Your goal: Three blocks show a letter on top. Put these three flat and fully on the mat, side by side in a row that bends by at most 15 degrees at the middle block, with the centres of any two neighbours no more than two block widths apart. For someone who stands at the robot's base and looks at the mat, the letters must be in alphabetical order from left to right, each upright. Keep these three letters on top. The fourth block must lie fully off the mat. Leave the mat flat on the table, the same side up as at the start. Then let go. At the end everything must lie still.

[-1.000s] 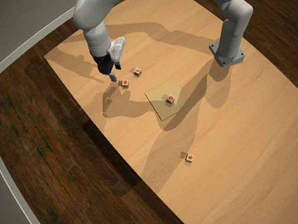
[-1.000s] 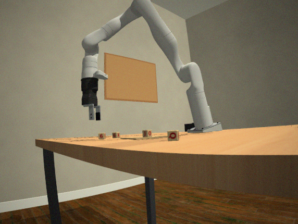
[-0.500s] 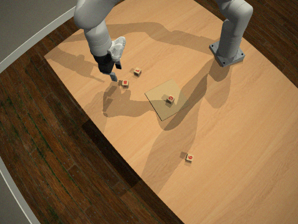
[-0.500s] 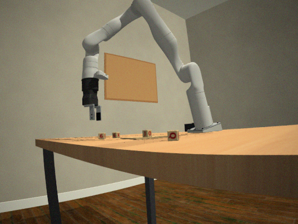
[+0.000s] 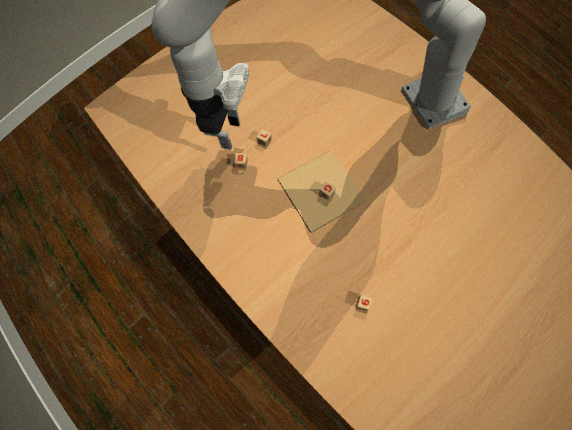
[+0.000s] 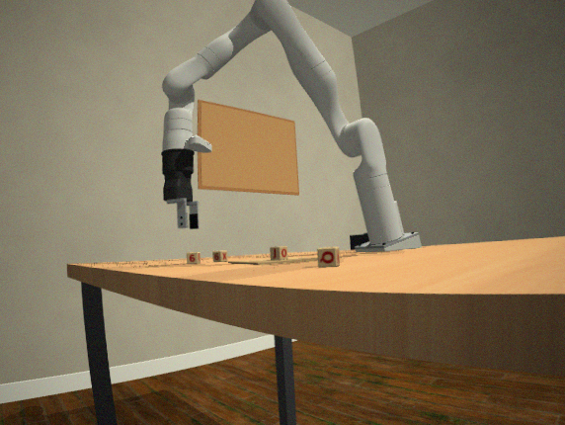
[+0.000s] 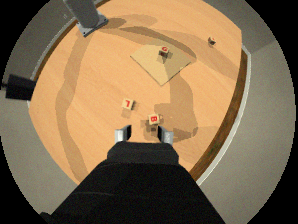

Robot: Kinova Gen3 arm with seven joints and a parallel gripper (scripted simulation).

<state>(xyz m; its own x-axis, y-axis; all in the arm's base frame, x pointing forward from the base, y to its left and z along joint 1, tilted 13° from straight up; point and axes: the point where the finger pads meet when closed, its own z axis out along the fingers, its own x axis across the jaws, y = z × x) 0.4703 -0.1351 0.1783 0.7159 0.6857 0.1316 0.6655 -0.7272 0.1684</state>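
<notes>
Gripper (image 5: 230, 132) (image 6: 188, 222) (image 7: 144, 130) spread wide over the table (image 5: 450, 250) (image 6: 444, 277) (image 7: 90, 125)

We see the arm's base (image 5: 430, 124) (image 6: 363, 249) (image 7: 102, 22) standing past the mat (image 5: 300, 185) (image 6: 247, 263) (image 7: 150, 57), and a board (image 6: 247, 148) on the wall behind. Our jaws are fully apart, holding nothing, above the table. Nearest them, we have the B block (image 5: 240, 159) (image 6: 194, 258) (image 7: 153, 119), then the L block (image 5: 264, 137) (image 6: 219, 256) (image 7: 128, 104), both off the mat, letters up. Farther out, the G block (image 5: 327, 190) (image 6: 279, 253) (image 7: 164, 51) sits on the mat, letter up. Farthest, well apart, a block topped with a 6 or 9 (image 5: 364, 303) (image 6: 328, 257) (image 7: 212, 41) rests on the table.

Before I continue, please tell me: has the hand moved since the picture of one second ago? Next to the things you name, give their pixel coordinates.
Yes. In the exterior view, the hand (image 5: 229, 133) (image 6: 188, 224) (image 7: 144, 130) has moved slightly right, towards the left edge of the wall board (image 6: 247, 148).
</notes>
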